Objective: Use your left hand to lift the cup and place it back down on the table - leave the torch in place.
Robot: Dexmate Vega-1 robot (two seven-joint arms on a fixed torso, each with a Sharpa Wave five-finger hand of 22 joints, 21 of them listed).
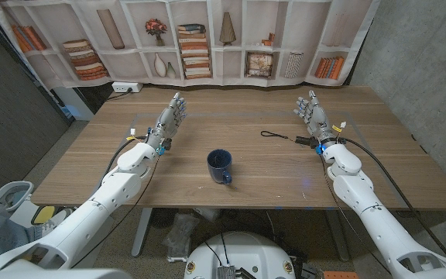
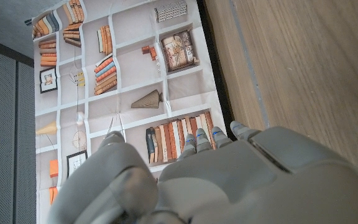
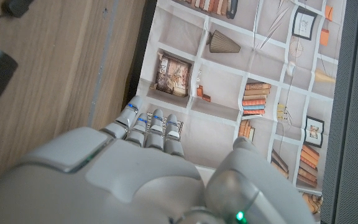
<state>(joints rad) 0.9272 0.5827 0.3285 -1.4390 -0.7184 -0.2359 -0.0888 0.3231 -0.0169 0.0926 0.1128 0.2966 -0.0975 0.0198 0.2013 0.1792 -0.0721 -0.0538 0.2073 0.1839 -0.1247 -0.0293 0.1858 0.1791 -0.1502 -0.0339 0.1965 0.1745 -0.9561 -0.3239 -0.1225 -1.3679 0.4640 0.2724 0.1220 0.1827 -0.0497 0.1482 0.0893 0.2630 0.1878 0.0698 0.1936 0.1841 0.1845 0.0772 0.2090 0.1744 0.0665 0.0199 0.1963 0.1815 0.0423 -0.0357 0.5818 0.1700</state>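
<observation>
Wooden table stretches out before a backdrop printed with bookshelves; the dark blue cup stands upright near the middle of the table, handle towards the near edge, nothing touching it; the left hand is above the table well to the cup's left, fingers extended and apart, holding nothing; the right hand is over on the far right, fingers likewise spread and empty; the black torch lies just beside the right wrist, its cord trailing towards the middle.
</observation>
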